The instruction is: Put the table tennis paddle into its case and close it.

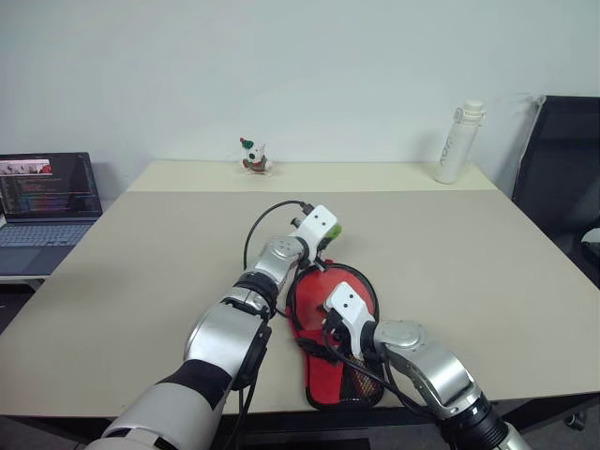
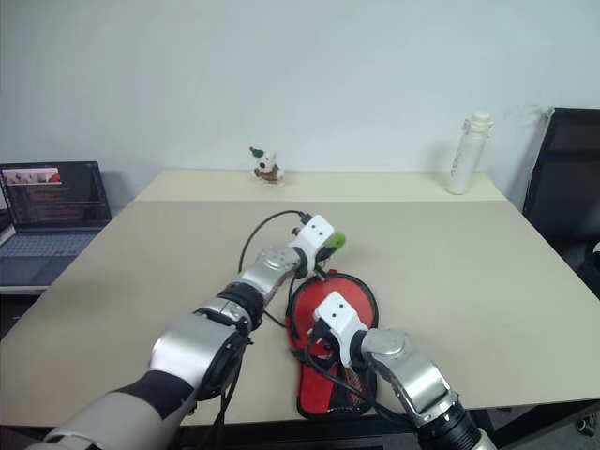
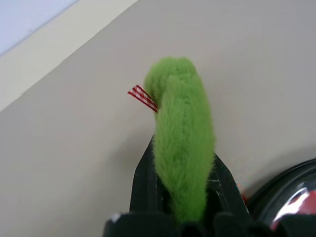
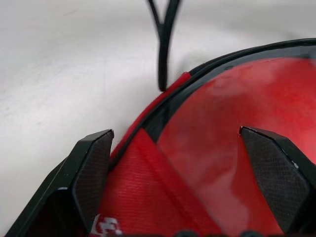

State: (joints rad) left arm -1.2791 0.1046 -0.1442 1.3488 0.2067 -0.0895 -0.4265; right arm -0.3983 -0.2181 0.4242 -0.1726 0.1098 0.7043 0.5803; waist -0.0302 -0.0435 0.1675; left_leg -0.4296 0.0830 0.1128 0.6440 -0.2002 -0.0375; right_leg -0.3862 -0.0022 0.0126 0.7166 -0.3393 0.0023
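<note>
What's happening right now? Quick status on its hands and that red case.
Left gripper shut on green fuzzy tag, at case's far rim. Right gripper open over red case. Paddle's state inside unclear. Nothing in the way.

This looks like an office or lab room. A wide beige table (image 1: 169, 253) stands against a plain white wall, an open laptop (image 1: 42, 202) with code on its screen sits on a side desk, and a black office chair (image 1: 562, 178) waits beside a white bottle (image 1: 459, 142).
</note>
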